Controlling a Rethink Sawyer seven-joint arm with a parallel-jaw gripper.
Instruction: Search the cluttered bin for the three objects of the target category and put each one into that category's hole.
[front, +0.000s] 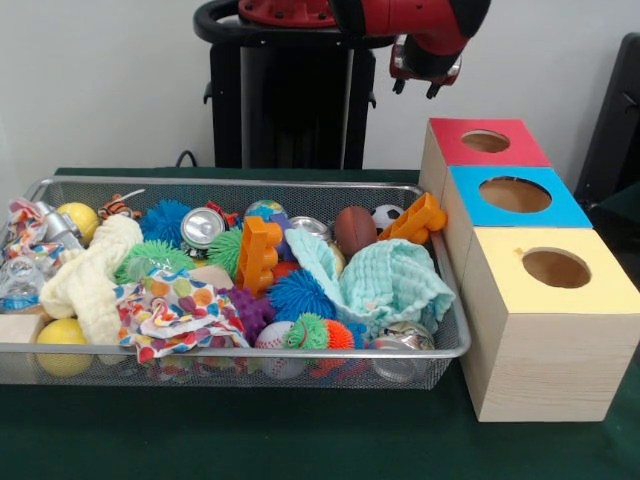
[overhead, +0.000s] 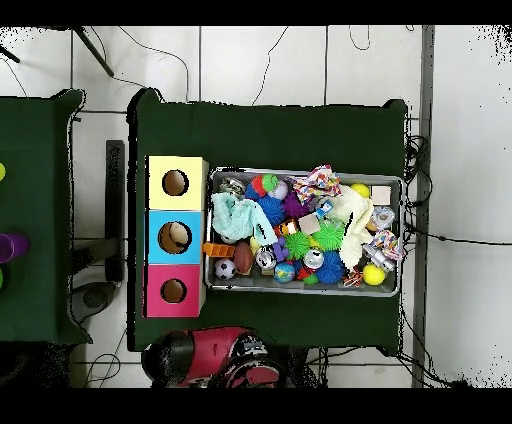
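Mesh bin (front: 440, 345) packed with spiky balls, cloths; gripper (front: 414, 88) moving beside red-topped box (front: 462, 158), holding nothing, opening unclear; descend onto exposed item, avoid cloth tangles.

Front view low and close, overhead straight down, farther, both showing bin (front: 250, 190) (overhead: 300, 285)

Even, diffuse indoor light, bright; no strong direction evident. Soft shadow under the wire mesh bin (front: 440, 345) along its near edge, on the green table cloth (front: 300, 440). Small glare spots on the shiny metal cans (front: 202, 226). Front view slightly soft throughout. White wall (front: 100, 80) evenly lit. Overhead view flatter, fine detail in the bin unreadable.
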